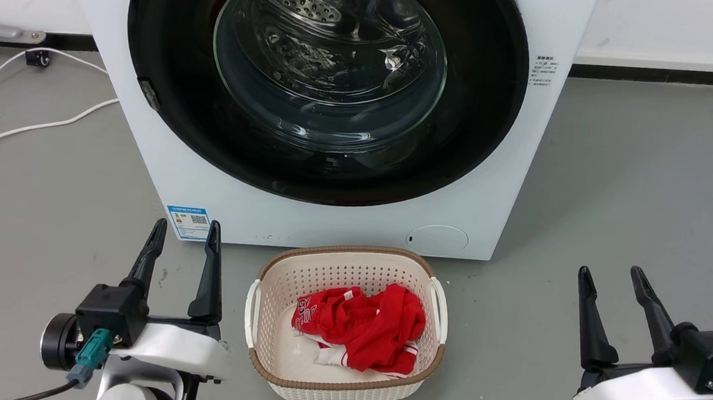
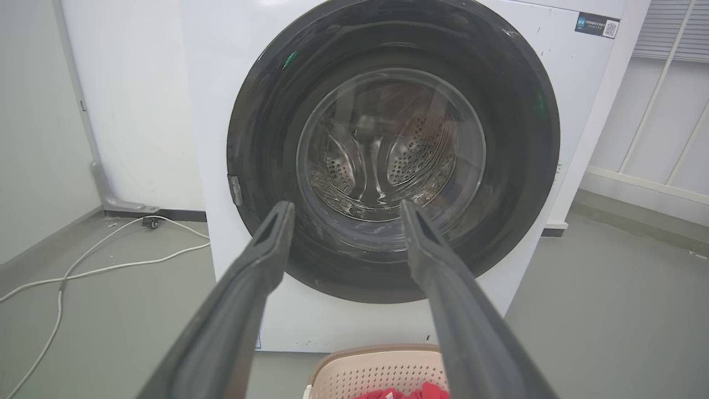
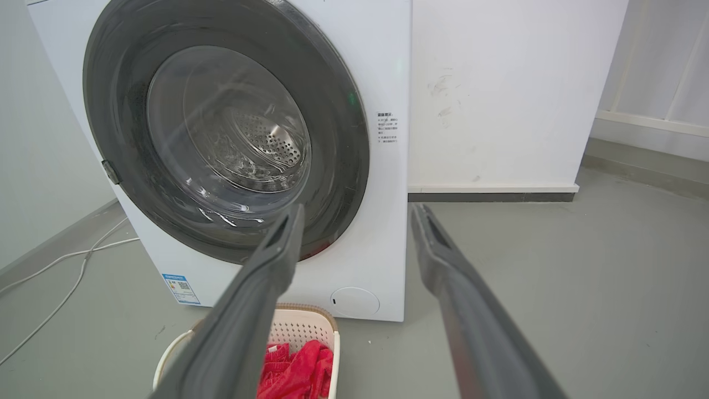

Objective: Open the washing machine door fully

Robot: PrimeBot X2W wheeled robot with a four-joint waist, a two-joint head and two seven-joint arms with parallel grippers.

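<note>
The washing machine door is a big glossy black disc with a bulging clear glass centre, lying flat against the white machine front, closed. A small grey latch tab sits on its left rim. The same door faces the left wrist view and appears as door at the upper left of the right wrist view. My left gripper stands open at the lower left, short of the machine. My right gripper stands open at the lower right, off the machine's right corner. Both hold nothing.
A white perforated laundry basket with red clothes sits on the grey floor right in front of the machine, between my arms. White cables trail over the floor at the left. A small round white flap is low on the machine.
</note>
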